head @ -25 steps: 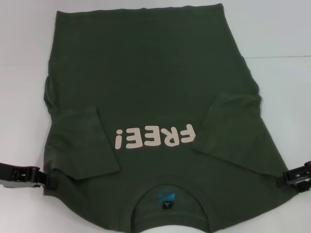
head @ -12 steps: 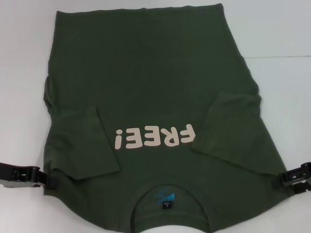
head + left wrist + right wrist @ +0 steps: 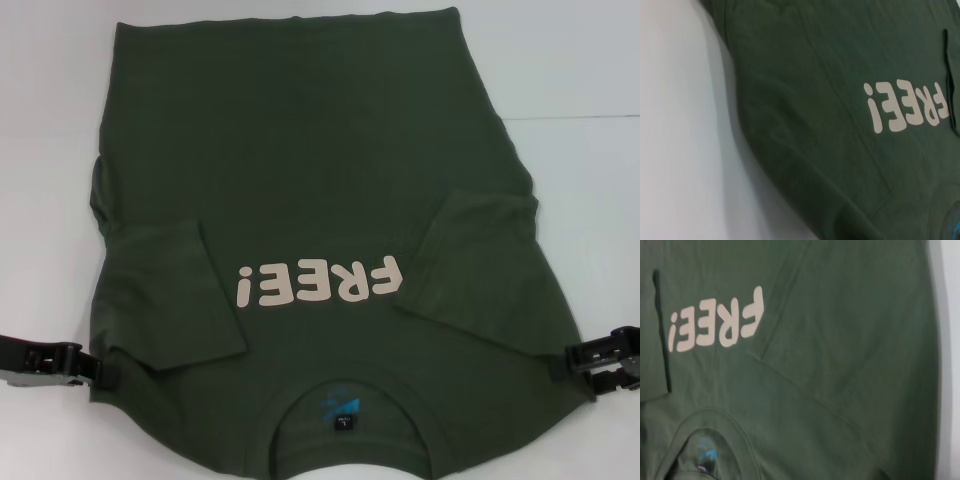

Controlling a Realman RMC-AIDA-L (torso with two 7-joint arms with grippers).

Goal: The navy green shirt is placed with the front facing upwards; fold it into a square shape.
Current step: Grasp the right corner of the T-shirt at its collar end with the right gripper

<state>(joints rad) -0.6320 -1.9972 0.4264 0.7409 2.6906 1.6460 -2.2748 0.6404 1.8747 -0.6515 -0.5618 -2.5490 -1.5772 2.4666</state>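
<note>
While lying flat on the white table (image 3: 40, 120), front up, with collar (image 3: 345, 395) at the near edge and hem at the far side, shirt (image 3: 300, 150) fills most of the work area. Pink lettering (image 3: 318, 283) across the chest, reading upside down from the head view. Both sleeves already folded inward onto the body: left sleeve (image 3: 165, 290) and right sleeve (image 3: 480, 255) lying as flaps either side of the lettering, likely to narrow the shirt into a straight-sided strip before folding it lengthwise. Small dark label (image 3: 343, 424) inside the neck.

Left gripper (image 3: 97, 371) at the near left shoulder edge of the shirt, low on the table, touching or just at the cloth; can't tell if clamped or loose, tips hidden against dark fabric. Right gripper (image 3: 580, 360) at the near right shoulder edge, mirrored; open or closed not readable either. Placed symmetrically at the two near corners, probably so both shoulders can be lifted together and carried toward the far hem.

Wrist views show only cloth: lettering (image 3: 905, 106) and table beside the shirt edge on the left, lettering (image 3: 717, 322) and collar (image 3: 715, 422) on the right. No fingers visible there.

Judged stage: sleeves done, lengthwise fold not yet made.
</note>
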